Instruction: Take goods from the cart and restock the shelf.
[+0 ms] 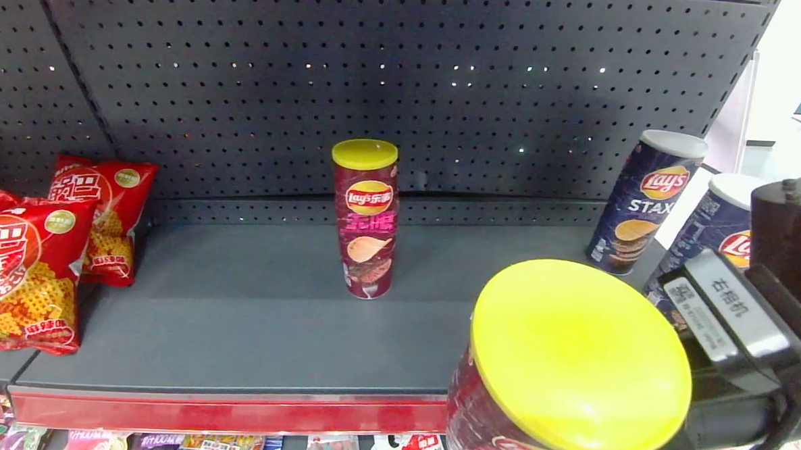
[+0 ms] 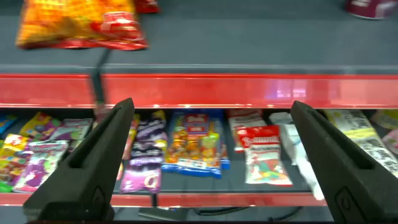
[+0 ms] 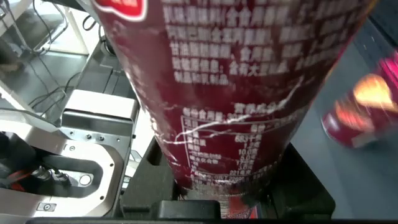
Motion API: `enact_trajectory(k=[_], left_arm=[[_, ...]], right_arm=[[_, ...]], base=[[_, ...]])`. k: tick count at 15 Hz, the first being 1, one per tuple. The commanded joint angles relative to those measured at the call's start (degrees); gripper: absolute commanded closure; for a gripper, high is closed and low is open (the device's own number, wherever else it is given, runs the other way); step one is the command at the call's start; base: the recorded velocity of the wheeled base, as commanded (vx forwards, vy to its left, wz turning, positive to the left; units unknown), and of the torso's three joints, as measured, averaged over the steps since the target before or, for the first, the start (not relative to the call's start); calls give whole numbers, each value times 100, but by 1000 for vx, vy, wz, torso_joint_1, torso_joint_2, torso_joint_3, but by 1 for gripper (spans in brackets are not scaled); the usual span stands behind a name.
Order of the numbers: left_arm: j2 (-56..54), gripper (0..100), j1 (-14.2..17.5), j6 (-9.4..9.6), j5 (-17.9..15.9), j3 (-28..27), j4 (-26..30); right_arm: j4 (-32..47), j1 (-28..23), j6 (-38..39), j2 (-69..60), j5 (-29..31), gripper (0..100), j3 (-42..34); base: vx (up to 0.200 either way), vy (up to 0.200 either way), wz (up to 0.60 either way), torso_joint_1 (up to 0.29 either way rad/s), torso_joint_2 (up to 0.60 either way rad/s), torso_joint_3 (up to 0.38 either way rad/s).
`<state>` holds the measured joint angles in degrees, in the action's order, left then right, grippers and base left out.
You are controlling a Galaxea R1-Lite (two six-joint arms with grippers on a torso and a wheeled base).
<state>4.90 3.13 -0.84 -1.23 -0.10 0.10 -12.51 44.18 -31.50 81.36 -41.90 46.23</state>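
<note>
A maroon chip can with a yellow lid point(image 1: 578, 358) hangs at the lower right, in front of the shelf's red front edge point(image 1: 230, 410). My right gripper point(image 3: 224, 194) is shut on this can's lower body point(image 3: 236, 93); a dark finger shows across the can's front at the bottom of the head view. A matching maroon can point(image 1: 365, 218) stands upright mid-shelf on the grey shelf board point(image 1: 234, 326), seen blurred in the right wrist view point(image 3: 360, 118). My left gripper point(image 2: 211, 168) is open and holds nothing, level with the red edge point(image 2: 199, 90) and facing the lower shelf.
Two dark blue chip cans point(image 1: 647, 202) point(image 1: 721, 229) stand at the shelf's right end. Two red snack bags point(image 1: 16, 269) point(image 1: 103, 219) lean at the left. Grey board lies bare on both sides of the standing can. Several candy packets point(image 2: 193, 146) fill the lower shelf.
</note>
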Motion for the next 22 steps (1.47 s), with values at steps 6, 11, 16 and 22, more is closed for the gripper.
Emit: enact_trajectory(k=[6, 11, 16, 22], left_arm=[[2, 0, 3, 14, 0, 1, -1], [2, 0, 3, 14, 0, 1, -1], [2, 0, 3, 5, 0, 1, -1], [2, 0, 3, 14, 0, 1, -1]], right_arm=[[-6, -6, -5, 29, -11, 100, -35], [-6, -6, -5, 82, -20, 100, -35], [-15, -15, -5, 135, -29, 100, -35], [-15, -15, -5, 135, -20, 100, 9]], base=[[0, 0, 0, 0, 0, 0], [0, 0, 0, 0, 0, 0], [0, 0, 0, 0, 0, 0], [100, 0, 0, -3, 0, 1]])
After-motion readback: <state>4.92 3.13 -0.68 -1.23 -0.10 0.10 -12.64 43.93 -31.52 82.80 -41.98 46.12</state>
